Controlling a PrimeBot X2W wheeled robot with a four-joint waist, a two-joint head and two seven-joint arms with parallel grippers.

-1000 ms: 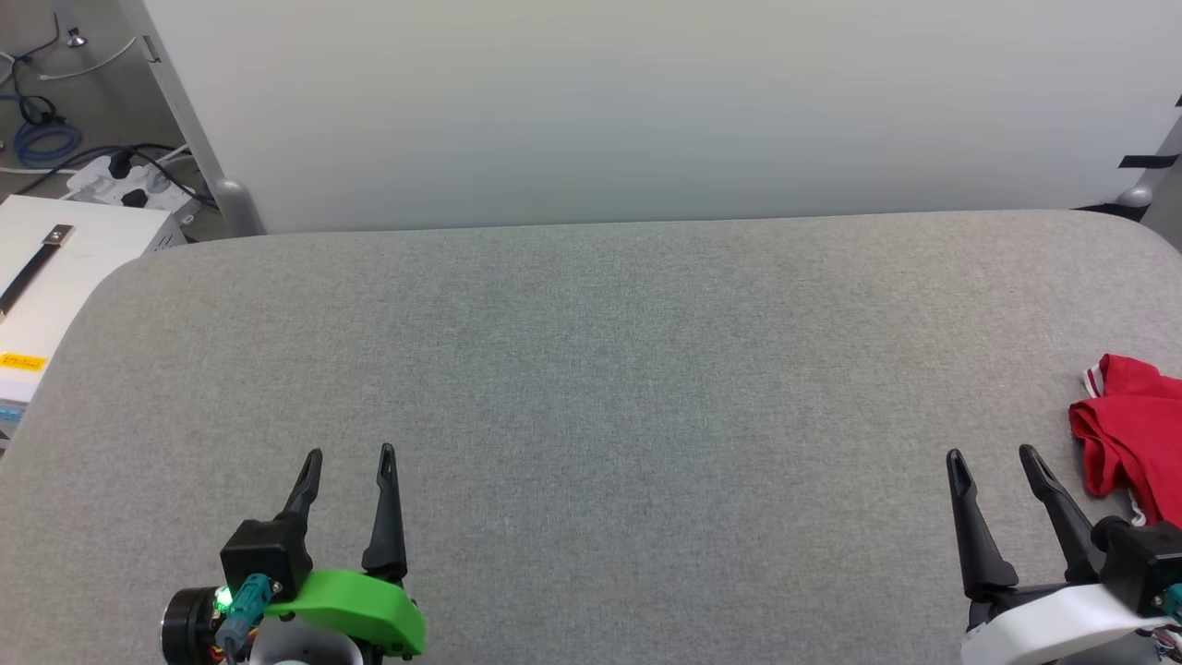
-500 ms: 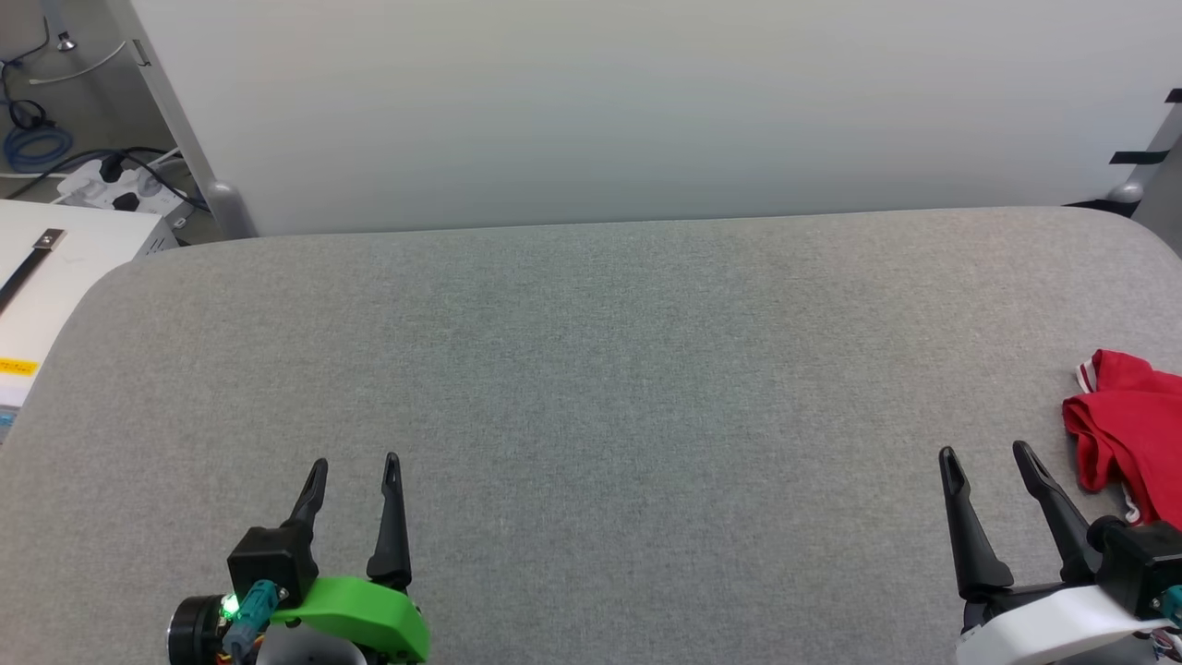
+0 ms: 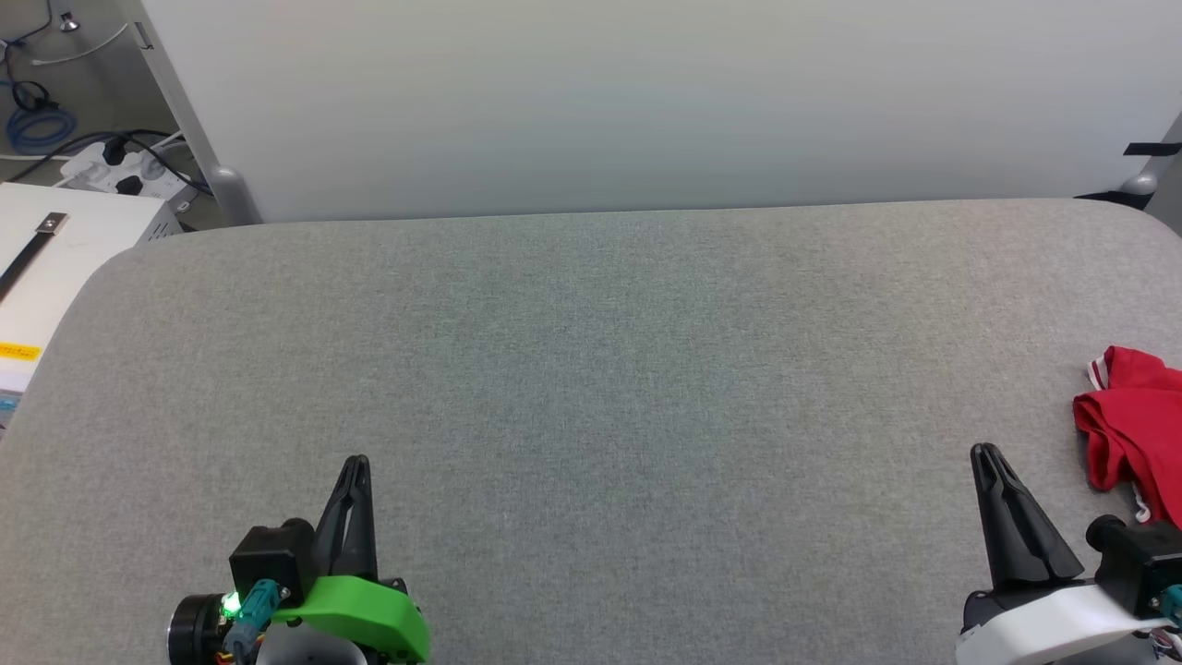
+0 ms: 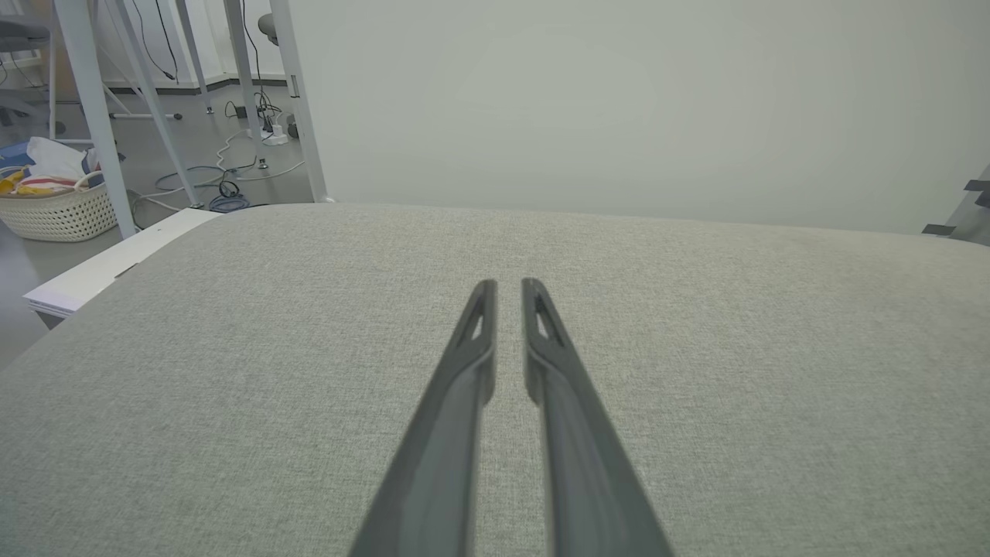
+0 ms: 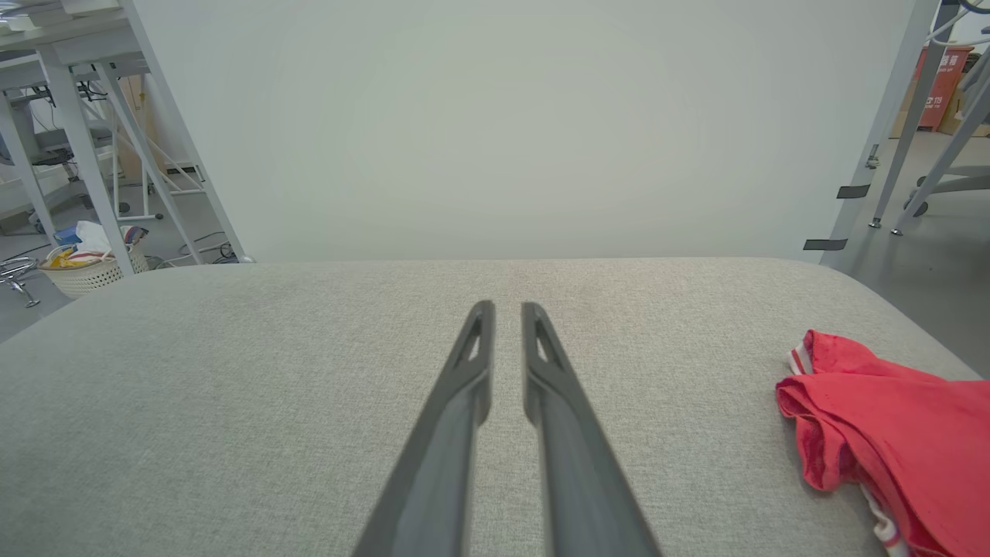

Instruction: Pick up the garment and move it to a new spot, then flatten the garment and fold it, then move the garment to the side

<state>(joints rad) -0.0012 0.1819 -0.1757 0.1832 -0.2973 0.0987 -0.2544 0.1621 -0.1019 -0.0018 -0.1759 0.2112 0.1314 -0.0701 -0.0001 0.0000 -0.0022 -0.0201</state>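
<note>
The garment (image 3: 1131, 425) is a folded red shirt with white-and-red striped trim, lying at the right edge of the grey fabric table (image 3: 591, 369); part of it runs out of the head view. In the right wrist view the garment (image 5: 889, 418) lies to the right of my fingers, apart from them. My right gripper (image 3: 986, 453) hovers just left of the garment, fingers drawn together with nothing between them. My left gripper (image 3: 355, 462) sits at the lower left, far from the garment, also shut and empty. Both wrist views show the fingertips nearly touching: left gripper (image 4: 506, 285), right gripper (image 5: 505, 307).
A white panel (image 3: 646, 102) stands along the table's far edge. A white box (image 3: 55, 249) sits off the table's left side, with a power strip and cables (image 3: 120, 171) on the floor behind it. A laundry basket (image 4: 54, 209) stands on the floor further left.
Both grippers have gone from open to shut, with nothing caught between the fingers. The head camera has shifted slightly; the garment lies as before.
</note>
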